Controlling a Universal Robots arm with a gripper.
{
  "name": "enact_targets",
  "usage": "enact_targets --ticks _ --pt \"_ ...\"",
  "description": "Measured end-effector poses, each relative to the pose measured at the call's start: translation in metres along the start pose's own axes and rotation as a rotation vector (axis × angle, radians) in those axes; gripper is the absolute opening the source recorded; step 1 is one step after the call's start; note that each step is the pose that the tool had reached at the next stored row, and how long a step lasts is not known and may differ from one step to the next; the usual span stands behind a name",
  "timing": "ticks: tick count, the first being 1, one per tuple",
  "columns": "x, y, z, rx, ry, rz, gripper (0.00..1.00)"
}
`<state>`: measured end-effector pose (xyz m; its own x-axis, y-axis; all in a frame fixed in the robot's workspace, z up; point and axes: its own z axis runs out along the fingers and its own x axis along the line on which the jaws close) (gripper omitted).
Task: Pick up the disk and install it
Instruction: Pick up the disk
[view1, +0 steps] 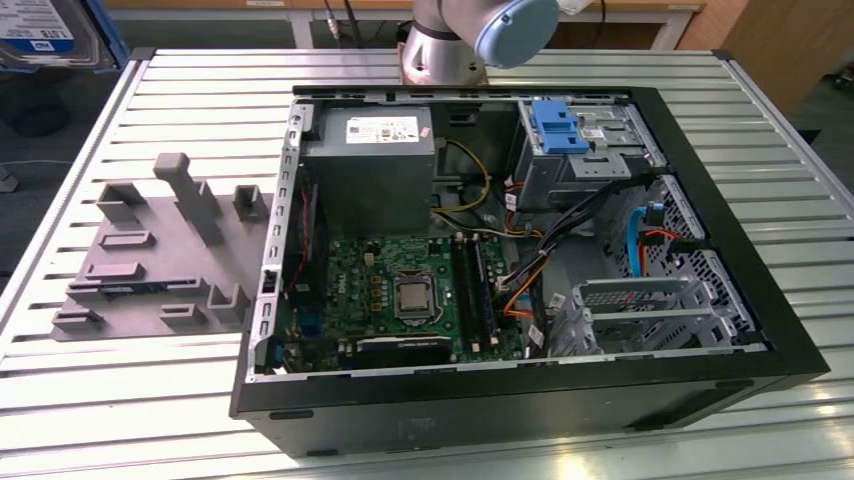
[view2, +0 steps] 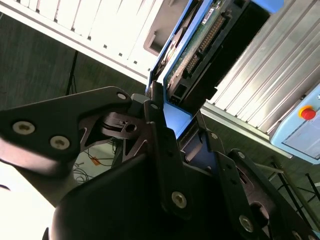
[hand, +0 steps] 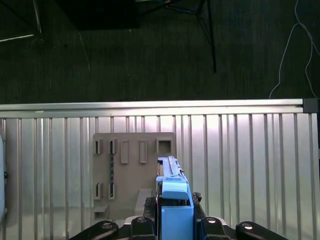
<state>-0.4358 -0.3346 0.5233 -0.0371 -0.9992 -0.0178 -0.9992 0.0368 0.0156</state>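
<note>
- Slatted metal worktop (view1: 160, 90) carries the open computer case (view1: 747, 330), with a grey fixture (view1: 147, 250) beside it at the exterior view's left.
- My hand (hand: 174, 222) is clamped on the disk (hand: 172, 185), holding it edge-on in the air over that fixture.
- Pick-up looks done.
- The disk is well apart from the case, so it is not yet installed.

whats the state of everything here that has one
disk: clamped in the pincer, up off the table
pincer: shut on the disk
computer case: lying on its side, side panel off, inside exposed
grey fixture: flat on the table beside the case
</note>
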Motion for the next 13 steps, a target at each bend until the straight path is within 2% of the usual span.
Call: enact_targets --ticks 5,13 --pt "0.0018 -0.0013 -0.0001 -0.0001 0.0001 0.0 0.36" --pt "0.0016 -0.0095 -0.0002 -0.0001 0.0 0.0 0.36"
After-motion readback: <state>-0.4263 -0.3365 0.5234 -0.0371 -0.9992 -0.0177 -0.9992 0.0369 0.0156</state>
